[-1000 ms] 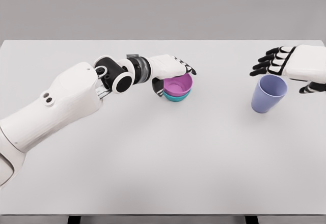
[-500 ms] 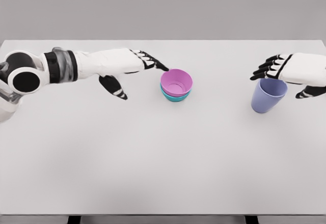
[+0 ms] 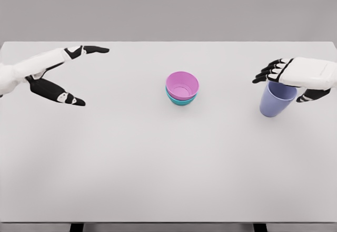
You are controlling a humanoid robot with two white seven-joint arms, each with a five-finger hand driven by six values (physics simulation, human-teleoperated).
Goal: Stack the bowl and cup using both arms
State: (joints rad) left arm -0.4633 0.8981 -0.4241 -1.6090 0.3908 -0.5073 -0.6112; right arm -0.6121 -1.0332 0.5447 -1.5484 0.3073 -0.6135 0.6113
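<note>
A pink bowl (image 3: pixel 182 84) sits nested inside a teal bowl (image 3: pixel 181 101) at the table's middle. A lavender cup (image 3: pixel 275 103) stands upright at the right. My right hand (image 3: pixel 280 88) lies over the cup's rim, with the black fingers (image 3: pixel 265 76) reaching past its left side and the thumb (image 3: pixel 304 97) at its right. The fingers are spread, and I see no closed grasp. My left hand (image 3: pixel 89 76) is far to the left of the bowls, open, with its fingers stretched wide and nothing in it.
The white table (image 3: pixel 168 163) fills the view, its front edge near the bottom and a grey wall behind it. Only the stacked bowls and the cup stand on it.
My left hand let go of the pink bowl, now nested in the teal one, and drew back far to the left. The right hand sank onto the cup's rim.
</note>
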